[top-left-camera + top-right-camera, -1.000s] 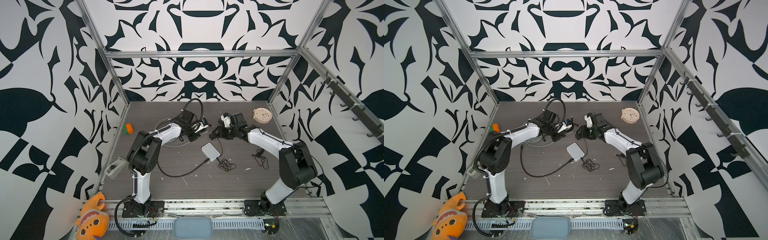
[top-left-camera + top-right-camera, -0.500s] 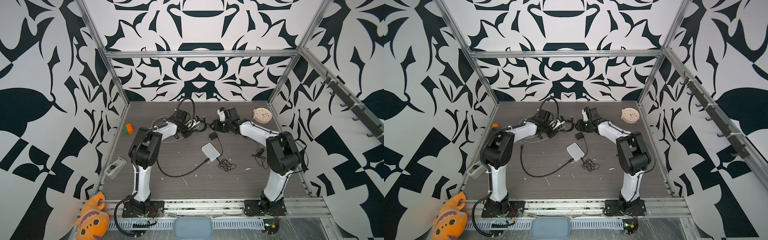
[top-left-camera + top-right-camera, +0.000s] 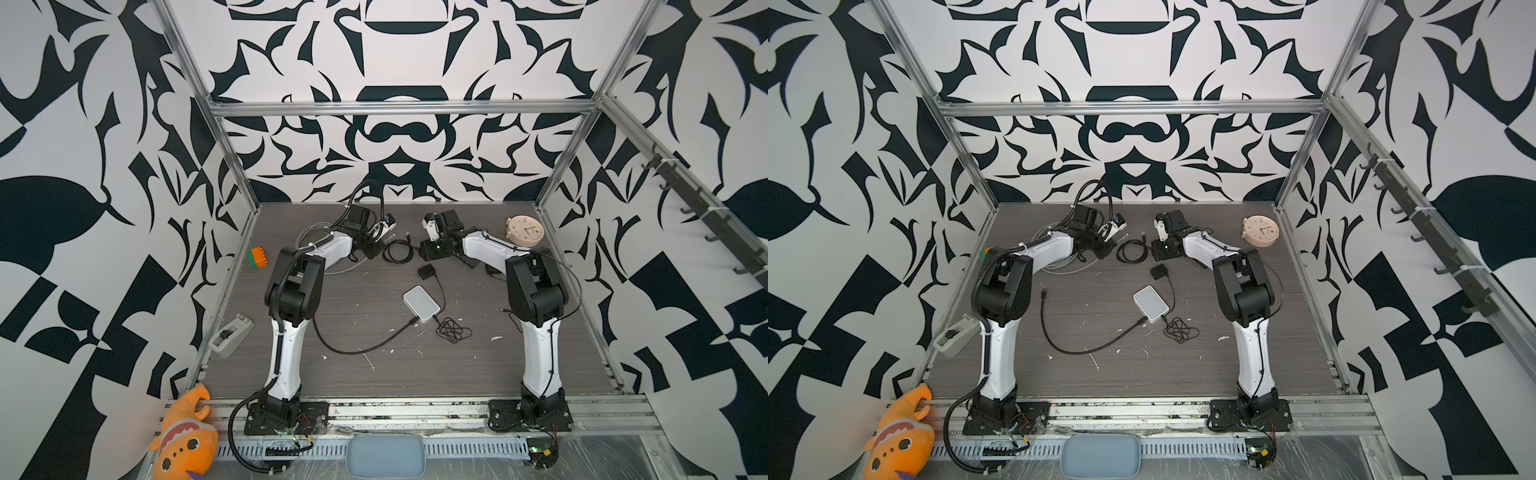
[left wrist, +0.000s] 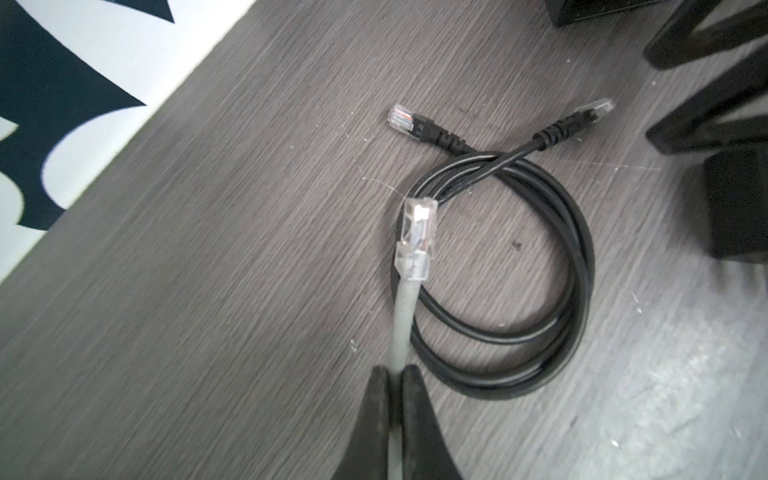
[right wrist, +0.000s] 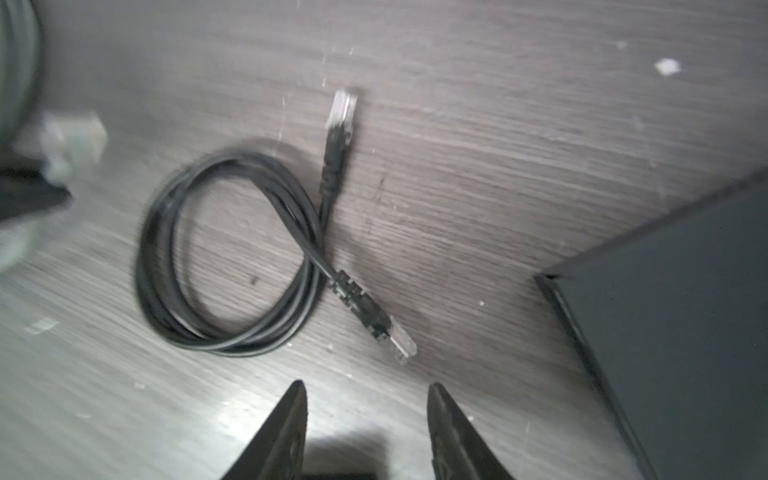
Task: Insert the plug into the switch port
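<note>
Grey cable [image 4: 403, 320] is pinched behind its clear plug [image 4: 417, 232], not on the plug body; plug sticks out past the fingertips on a free stub, over the black cable coil [image 4: 579, 257] at the back of the table [image 3: 457, 374]; white box [image 3: 421, 303], which I take for the switch, lies well apart toward table centre, two leads in it; free ports unreadable from above; step in hand, by my reading: carry plug to port; to do it well, regrip nearer the plug so the stub cannot bend on contact, turn the latch tab to suit the port, line up square, push straight; box looks light and may slide, so brace it with the other arm; left gripper [image 4: 395, 372] clamped on the grey cable; right gripper [image 5: 366, 386] jaws apart, empty, touching nothing, near the coil, a dark box [image 5: 685, 332] beside it
</note>
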Tool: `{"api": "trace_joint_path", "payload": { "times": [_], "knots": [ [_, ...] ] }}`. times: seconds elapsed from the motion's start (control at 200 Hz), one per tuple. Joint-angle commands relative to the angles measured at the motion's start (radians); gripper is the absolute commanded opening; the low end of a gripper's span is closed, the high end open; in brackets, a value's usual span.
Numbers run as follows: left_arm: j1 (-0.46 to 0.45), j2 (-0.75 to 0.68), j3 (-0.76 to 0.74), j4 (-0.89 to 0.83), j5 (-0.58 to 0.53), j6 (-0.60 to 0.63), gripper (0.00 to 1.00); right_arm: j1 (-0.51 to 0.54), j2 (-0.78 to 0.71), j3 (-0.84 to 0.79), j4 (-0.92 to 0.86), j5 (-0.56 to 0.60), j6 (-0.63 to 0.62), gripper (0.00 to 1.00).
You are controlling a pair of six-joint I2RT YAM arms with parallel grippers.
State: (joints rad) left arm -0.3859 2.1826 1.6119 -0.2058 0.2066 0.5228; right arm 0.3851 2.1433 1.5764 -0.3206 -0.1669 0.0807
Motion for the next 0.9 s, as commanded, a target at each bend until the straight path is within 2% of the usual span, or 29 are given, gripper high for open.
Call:
{"api": "trace_joint_path", "payload": {
  "times": [0.0,0.25,0.44,0.52,0.63,0.705,0.82,0.895],
  "knots": [
    [0.008,0.04,0.055,-0.07,0.042,-0.021,0.12,0.018,-0.001,0.065,-0.035,0.046,-0.137,0.52],
    [0.016,0.053,0.085,-0.082,0.044,-0.088,0.35,0.027,0.05,0.094,0.003,0.073,-0.194,0.54],
    [0.021,-0.035,0.029,-0.009,0.065,-0.191,0.44,0.05,0.086,0.121,0.006,0.12,-0.302,0.5],
    [0.023,-0.086,-0.008,0.043,0.075,-0.26,0.46,0.052,0.1,0.145,-0.003,0.113,-0.33,0.41],
    [0.025,-0.133,-0.046,0.081,0.075,-0.33,0.46,0.054,0.114,0.178,-0.045,0.088,-0.387,0.2],
    [0.025,-0.157,-0.07,0.092,0.047,-0.359,0.47,0.054,0.105,0.177,-0.087,0.081,-0.428,0.1],
    [0.027,-0.187,-0.1,0.092,0.015,-0.386,0.47,0.054,0.037,0.1,-0.056,0.045,-0.48,0.0],
    [0.028,-0.213,-0.128,0.101,-0.001,-0.4,0.47,0.054,-0.013,0.059,-0.029,0.027,-0.489,0.0]
  ]
}}
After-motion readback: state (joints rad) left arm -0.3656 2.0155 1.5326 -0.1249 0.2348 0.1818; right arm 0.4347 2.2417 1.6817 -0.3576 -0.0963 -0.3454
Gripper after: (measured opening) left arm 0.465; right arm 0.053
